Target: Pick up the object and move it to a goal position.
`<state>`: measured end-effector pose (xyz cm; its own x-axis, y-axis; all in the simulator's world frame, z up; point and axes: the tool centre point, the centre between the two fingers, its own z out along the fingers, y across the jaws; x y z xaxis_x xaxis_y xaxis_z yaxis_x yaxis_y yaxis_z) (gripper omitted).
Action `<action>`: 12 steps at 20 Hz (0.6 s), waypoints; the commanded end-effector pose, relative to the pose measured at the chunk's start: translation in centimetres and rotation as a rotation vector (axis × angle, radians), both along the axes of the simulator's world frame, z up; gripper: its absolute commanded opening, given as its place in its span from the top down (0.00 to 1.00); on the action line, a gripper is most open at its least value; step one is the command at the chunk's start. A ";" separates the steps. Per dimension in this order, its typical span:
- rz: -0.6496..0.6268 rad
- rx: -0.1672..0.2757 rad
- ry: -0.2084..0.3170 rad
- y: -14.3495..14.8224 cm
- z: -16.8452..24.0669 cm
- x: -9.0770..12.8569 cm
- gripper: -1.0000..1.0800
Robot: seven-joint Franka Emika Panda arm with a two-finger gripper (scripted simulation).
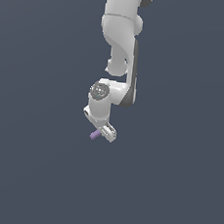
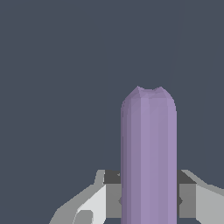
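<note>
The object is a small lavender bar (image 1: 95, 134). In the exterior view it sticks out from under the white gripper (image 1: 103, 132), toward the exterior view's left. In the wrist view the lavender bar (image 2: 148, 157) fills the middle, standing between the two grey fingers (image 2: 94, 201), which press on its sides. The gripper is shut on the bar. The bar's far end is rounded with a small notch. The part of the bar between the fingers is hidden in the exterior view.
The white arm (image 1: 119, 41) comes down from the top of the exterior view. Around it there is only a plain dark blue-grey ground (image 1: 174, 190). No goal marker shows.
</note>
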<state>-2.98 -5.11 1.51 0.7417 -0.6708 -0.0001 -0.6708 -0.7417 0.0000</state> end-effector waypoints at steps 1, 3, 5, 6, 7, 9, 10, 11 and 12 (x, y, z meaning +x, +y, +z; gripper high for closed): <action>0.000 0.000 0.000 0.0 0.0 0.0 1.00; -0.001 0.000 0.000 -0.1 0.0 0.0 1.00; -0.001 0.000 0.000 -0.1 0.0 0.1 1.00; -0.001 0.000 0.000 -0.2 0.0 0.3 1.00; -0.001 0.000 0.000 -0.3 0.1 0.4 1.00; -0.001 0.000 0.000 -0.5 0.1 0.8 1.00; -0.001 0.000 0.000 -0.6 0.1 1.1 1.00; -0.001 0.000 0.000 -0.8 0.2 1.4 1.00; -0.001 0.000 0.000 -1.0 0.2 1.7 1.00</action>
